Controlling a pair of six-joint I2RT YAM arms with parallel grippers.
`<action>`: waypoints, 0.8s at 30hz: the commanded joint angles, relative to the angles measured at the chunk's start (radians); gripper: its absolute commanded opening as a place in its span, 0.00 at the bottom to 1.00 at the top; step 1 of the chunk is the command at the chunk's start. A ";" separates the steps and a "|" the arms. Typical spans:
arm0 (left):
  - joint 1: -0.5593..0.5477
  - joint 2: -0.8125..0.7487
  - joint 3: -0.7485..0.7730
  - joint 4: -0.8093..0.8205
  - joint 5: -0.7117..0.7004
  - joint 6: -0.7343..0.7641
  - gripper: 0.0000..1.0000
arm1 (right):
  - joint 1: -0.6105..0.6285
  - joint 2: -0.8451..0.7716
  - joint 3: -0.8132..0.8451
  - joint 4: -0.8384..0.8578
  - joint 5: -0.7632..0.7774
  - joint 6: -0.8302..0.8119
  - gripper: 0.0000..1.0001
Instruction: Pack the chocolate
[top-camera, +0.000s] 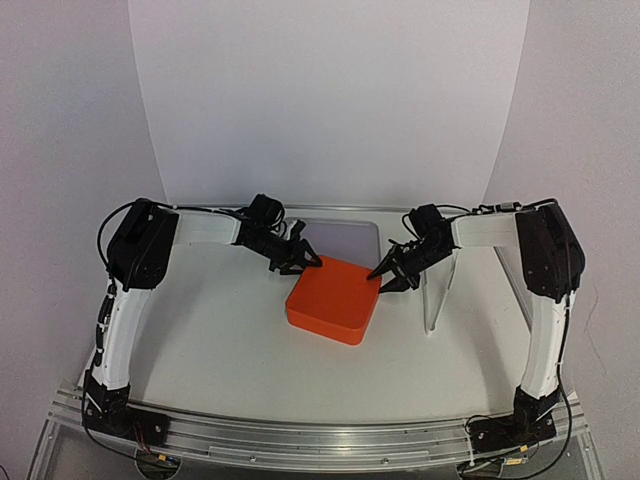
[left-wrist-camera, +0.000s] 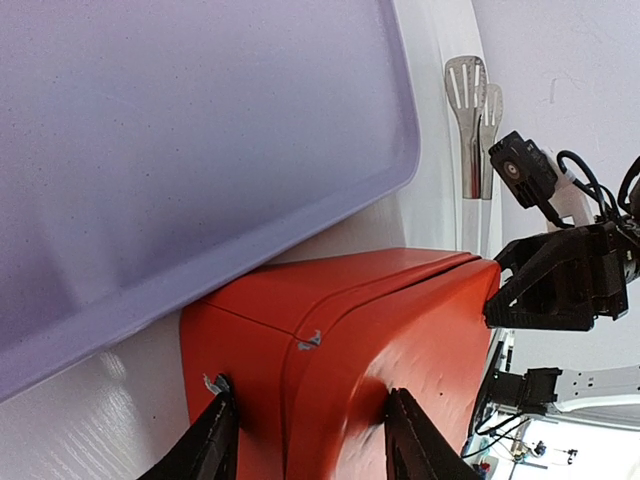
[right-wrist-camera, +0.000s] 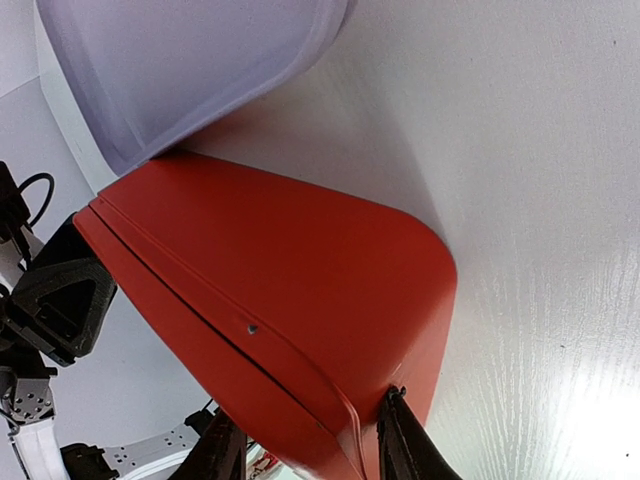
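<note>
One orange box (top-camera: 333, 300) sits mid-table (top-camera: 220, 340), lid on and seam closed, so you cannot see inside. No chocolate shows in any view, so you cannot place or count it; if it is in the box, the lid hides it. One pale tray (top-camera: 350, 228) lies just behind the box, its visible floor bare and its far part cut off in both wrist views. One pair of metal tongs (top-camera: 440, 290) is to the right. Your left gripper (top-camera: 303, 258) straddles the box's far-left corner, jaws partly spread. Your right gripper (top-camera: 388, 272) straddles the right corner likewise. You cannot tell if either one pinches.
</note>
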 joint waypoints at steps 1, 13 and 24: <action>-0.091 0.315 -0.162 -0.579 -0.085 -0.005 0.06 | 0.112 0.210 -0.111 -0.081 0.319 0.084 0.35; -0.091 0.168 -0.024 -0.506 -0.068 -0.020 0.11 | 0.114 0.121 -0.016 -0.083 0.288 -0.076 0.42; -0.091 -0.033 -0.101 -0.432 -0.107 -0.009 0.34 | 0.115 0.117 0.076 -0.088 0.260 -0.172 0.46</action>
